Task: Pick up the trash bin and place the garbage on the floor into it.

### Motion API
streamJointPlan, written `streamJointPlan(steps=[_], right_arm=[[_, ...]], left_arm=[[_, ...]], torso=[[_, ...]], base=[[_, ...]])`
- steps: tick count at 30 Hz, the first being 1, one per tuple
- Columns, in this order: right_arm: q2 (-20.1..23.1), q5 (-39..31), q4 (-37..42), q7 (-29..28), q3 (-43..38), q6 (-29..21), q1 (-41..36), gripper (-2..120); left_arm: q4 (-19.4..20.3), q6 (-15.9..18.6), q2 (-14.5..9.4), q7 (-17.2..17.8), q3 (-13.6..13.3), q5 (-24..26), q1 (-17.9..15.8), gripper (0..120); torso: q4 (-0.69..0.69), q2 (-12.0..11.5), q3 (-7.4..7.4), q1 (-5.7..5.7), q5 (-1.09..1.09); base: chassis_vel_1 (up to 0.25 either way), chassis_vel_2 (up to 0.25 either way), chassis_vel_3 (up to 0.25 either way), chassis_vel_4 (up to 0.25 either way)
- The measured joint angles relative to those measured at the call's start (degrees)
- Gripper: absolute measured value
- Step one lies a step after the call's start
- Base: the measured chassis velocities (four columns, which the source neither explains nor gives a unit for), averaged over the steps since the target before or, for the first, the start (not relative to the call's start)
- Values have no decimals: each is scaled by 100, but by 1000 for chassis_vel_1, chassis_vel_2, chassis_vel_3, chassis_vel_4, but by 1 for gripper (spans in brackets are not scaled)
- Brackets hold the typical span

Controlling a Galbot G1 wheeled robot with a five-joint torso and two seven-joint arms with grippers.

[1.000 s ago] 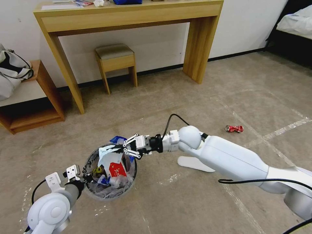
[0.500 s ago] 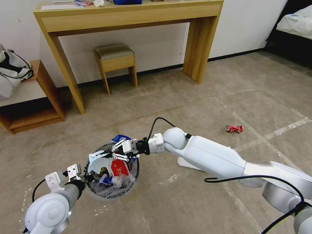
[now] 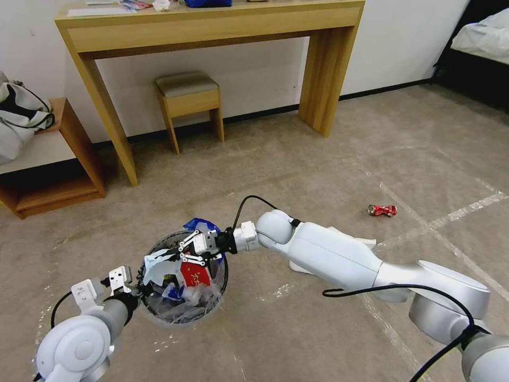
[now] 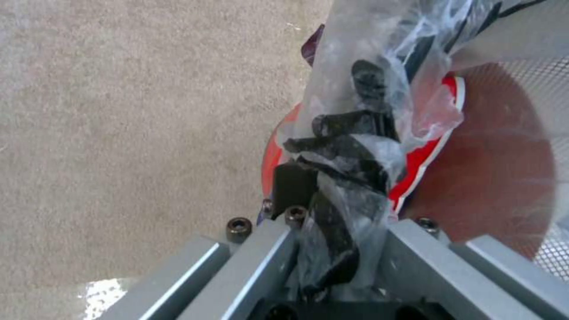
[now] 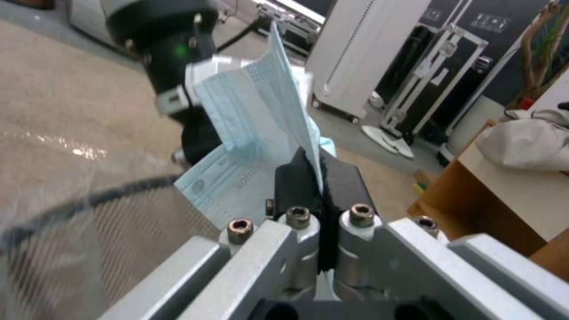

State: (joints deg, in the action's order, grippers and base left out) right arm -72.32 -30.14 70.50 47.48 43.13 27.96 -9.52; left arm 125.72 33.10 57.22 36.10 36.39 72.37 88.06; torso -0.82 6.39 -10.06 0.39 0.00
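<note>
Head view: right tool [image 3: 183,253] over the trash bin [image 3: 183,310], clenched on a pale blue face mask [image 3: 155,263]; left tool [image 3: 139,287] at the bin's near-left rim; red can [image 3: 382,210] and white slipper [image 3: 356,242] on the floor [image 3: 297,159]

Left wrist view: left tool [image 4: 332,195] clamped on the bin's bag [image 4: 379,84] and rim

Right wrist view: right tool [image 5: 320,175] pinching the mask [image 5: 255,129]

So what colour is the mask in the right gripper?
Pale blue, pleated mask, clearest in the right wrist view, pinched in the right gripper.

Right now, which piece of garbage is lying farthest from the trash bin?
The crushed red drink can, alone on the carpet far to the right; the white slipper lies much closer.
</note>
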Motion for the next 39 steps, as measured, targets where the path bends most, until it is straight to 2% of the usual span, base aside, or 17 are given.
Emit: streamJointPlan(steps=[10,12,13,16,17,19,20,21,24,25,26,27,29,30,33,37,39], right_arm=[[31,239,-179,118,-51,118,-8,2],[38,321,-223,120,-77,119,-5,12],[38,321,-223,120,-77,119,-5,12],[-5,551,-339,229,-190,82,13,28],[-5,551,-339,229,-190,82,13,28],[-69,644,-461,207,-218,134,15,39],[-69,644,-461,207,-218,134,15,39],[-96,661,-499,197,-219,142,14,45],[-122,669,-537,193,-219,149,14,52],[-150,679,-584,193,-195,149,21,60],[-162,681,-612,193,-169,152,35,64],[-162,681,-612,193,-169,152,35,64],[-194,685,-688,191,-129,181,60,74],[-194,685,-688,191,-129,181,60,74],[-230,726,-791,191,-102,196,103,90],[-285,681,-992,246,42,214,216,99],[-323,666,-1097,313,92,213,260,99]], left_arm=[[-46,-16,-20,44,24,65,-41,0],[-55,-23,-20,55,14,94,-77,0],[-55,-23,-20,55,14,94,-77,0],[-75,-22,-29,76,8,121,-86,0],[-75,-22,-29,76,8,121,-86,0],[-79,-20,-37,76,11,126,-79,0],[-79,-20,-37,76,11,126,-79,0],[-79,-18,-39,77,11,129,-76,0],[-79,-18,-41,78,8,130,-73,0],[-78,-16,-41,81,0,130,-71,0],[-77,-15,-40,84,-3,129,-71,0],[-77,-15,-40,84,-3,129,-71,0],[-62,-13,-25,93,-21,126,-67,0],[-62,-13,-25,93,-21,126,-67,0],[-23,-4,-13,101,-51,127,-45,0],[35,16,-18,148,-60,139,-23,0],[49,25,-25,178,-60,138,-12,0]], torso=[[0,0,0,0,0],[0,0,0,0,0],[0,0,0,0,0],[0,0,0,0,0],[0,0,0,0,0],[0,0,0,0,0],[0,0,0,0,0],[0,0,0,0,0],[0,0,0,0,0],[0,0,0,0,0],[0,0,0,0,0],[0,0,0,0,0],[0,0,0,0,0],[0,0,0,0,0],[0,0,0,0,0],[0,0,0,0,0],[0,0,0,0,0]], base=[[0,0,0,0],[0,0,0,0],[0,0,0,0],[0,0,0,0],[0,0,0,0],[0,0,0,0],[0,0,0,0],[0,0,0,0],[0,0,0,0],[0,0,0,0],[0,0,0,0],[0,0,0,0],[0,0,0,0],[0,0,0,0],[0,0,0,0],[0,0,0,0],[0,0,0,0]])
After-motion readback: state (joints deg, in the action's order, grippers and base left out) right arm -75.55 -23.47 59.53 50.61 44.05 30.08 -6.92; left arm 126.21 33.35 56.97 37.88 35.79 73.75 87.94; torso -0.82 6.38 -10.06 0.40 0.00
